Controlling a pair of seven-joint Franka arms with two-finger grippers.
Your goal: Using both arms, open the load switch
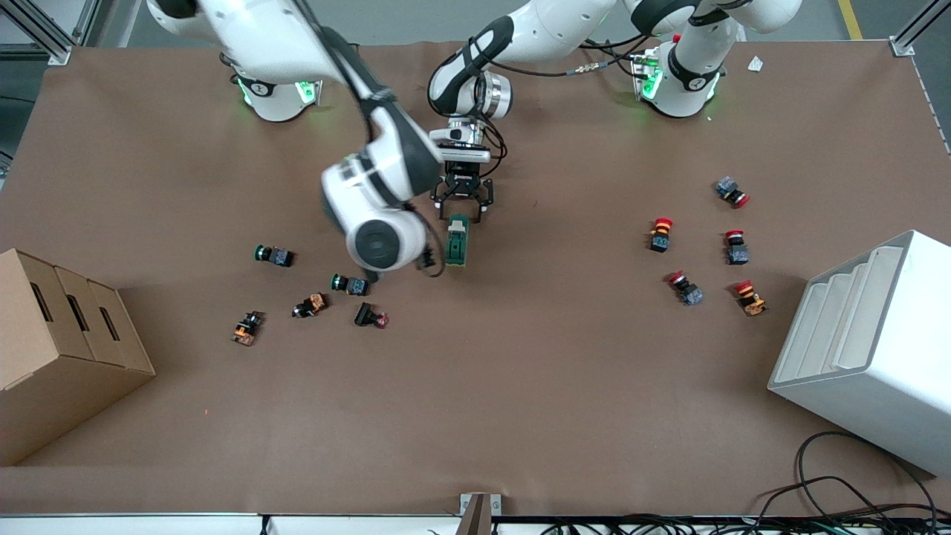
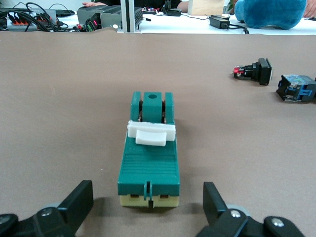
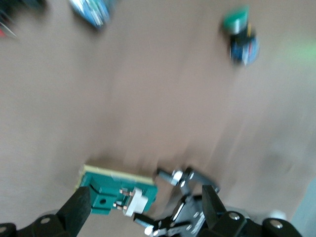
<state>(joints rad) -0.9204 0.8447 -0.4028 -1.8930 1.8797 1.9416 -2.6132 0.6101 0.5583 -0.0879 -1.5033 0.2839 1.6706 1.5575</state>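
The dark-green load switch (image 1: pixel 457 241) lies flat near the table's middle, its white lever tab (image 2: pixel 151 134) lying across its top. My left gripper (image 1: pixel 462 202) is low over the switch's end nearest the robots' bases. It is open, one finger on each side of that end (image 2: pixel 148 207), and touches nothing. My right gripper (image 3: pixel 145 210) is open high above the table, with nothing held. In the front view the right arm's wrist (image 1: pixel 379 238) hides it, beside the switch toward the right arm's end.
Green, orange and black push buttons (image 1: pixel 349 284) lie scattered by the right arm's wrist. Red-capped ones (image 1: pixel 685 288) lie toward the left arm's end. A cardboard box (image 1: pixel 59 349) and a white bin (image 1: pixel 869 349) stand at the table's two ends.
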